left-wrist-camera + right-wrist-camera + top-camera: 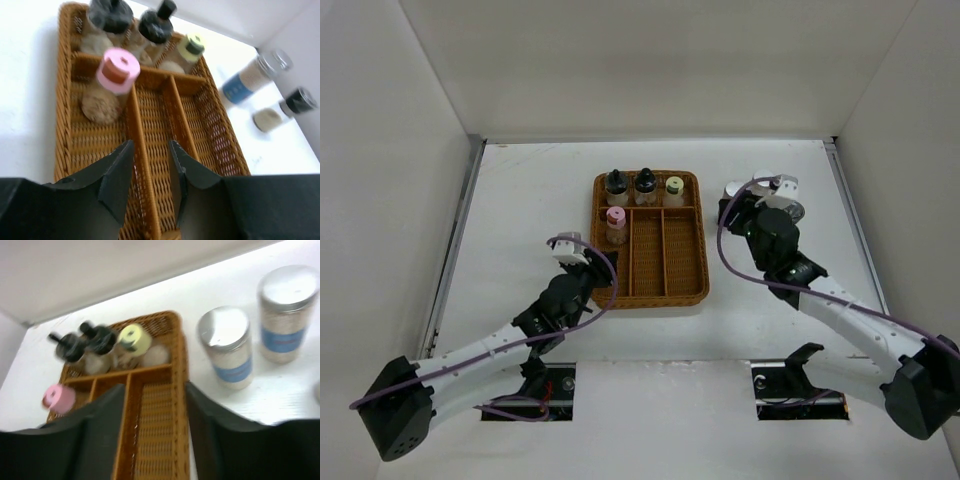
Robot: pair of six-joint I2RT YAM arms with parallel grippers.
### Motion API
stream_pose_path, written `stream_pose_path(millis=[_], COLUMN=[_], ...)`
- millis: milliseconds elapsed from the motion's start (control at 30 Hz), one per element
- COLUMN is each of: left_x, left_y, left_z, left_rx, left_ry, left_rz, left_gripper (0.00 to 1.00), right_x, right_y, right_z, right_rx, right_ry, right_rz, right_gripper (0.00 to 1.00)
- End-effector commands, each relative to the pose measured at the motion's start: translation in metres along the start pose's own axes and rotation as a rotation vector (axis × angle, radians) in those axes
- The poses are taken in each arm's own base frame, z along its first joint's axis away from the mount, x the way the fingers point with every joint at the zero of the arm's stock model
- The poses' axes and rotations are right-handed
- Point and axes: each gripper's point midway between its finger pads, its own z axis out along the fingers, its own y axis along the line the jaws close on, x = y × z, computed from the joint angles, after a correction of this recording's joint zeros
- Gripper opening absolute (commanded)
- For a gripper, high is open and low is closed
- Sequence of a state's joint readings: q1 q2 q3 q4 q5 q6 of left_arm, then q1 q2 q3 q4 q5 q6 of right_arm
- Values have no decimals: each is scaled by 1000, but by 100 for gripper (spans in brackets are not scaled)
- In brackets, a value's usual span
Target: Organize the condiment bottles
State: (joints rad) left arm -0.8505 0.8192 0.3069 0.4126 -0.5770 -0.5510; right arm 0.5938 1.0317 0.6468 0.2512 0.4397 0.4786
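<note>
Both arms same build: white tube links w/ black joint housings. Left arm (485,350) has a black boxy base (395,420) at its near end; right arm (850,315) has the same. Thin purple cable (614,282) runs along each arm. White cam housing (570,247) on each wrist. Left gripper (151,143) & right gripper (155,385): matte black fingers, flat, angular, tapering to blunt tips.

Left gripper (150,172) parted, empty, over wicker tray (220,145). Pink-capped bottle (116,75) in left compartment. Behind it: black-capped bottle (111,17), second black-capped bottle (156,25), yellowish-capped bottle (189,49). Blue-labelled bottle (247,82) and black-lidded bottle (285,111) on surface (25,100) right of tray.
</note>
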Motion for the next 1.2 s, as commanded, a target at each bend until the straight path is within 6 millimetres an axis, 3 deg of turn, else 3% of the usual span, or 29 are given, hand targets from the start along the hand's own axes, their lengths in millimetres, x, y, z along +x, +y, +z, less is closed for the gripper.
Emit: stream_pose_path(millis=[0, 33, 300, 533, 767, 933, 1067, 1167], left_x=[-4, 4, 19, 11, 19, 20, 26, 25], left_y=[-27, -27, -35, -34, -31, -29, -27, -27], left_z=[-8, -7, -7, -15, -15, -14, -11, -11], left_rx=[191, 224, 309, 322, 313, 304, 294, 297], left_ry=[-34, -15, 2, -22, -2, -1, 17, 8], left_rz=[-132, -144, -138, -162, -179, -189, -184, -191], left_gripper=[31, 30, 15, 14, 19, 23, 23, 23], right_x=[-17, -19, -21, -7, 0, 4, 2, -14], right_y=[-26, -38, -58, -70, -72, -72, -75, -72], right_z=[11, 23, 52, 77, 110, 128, 135, 123], right_rx=[133, 179, 271, 292, 300, 302, 311, 324], right_ry=[6, 20, 48, 104, 114, 111, 89, 25], right_rz=[-62, -76, -131, -179, -199, -213, -217, -213], right_gripper=[62, 70, 85, 92, 90, 83, 68, 55])
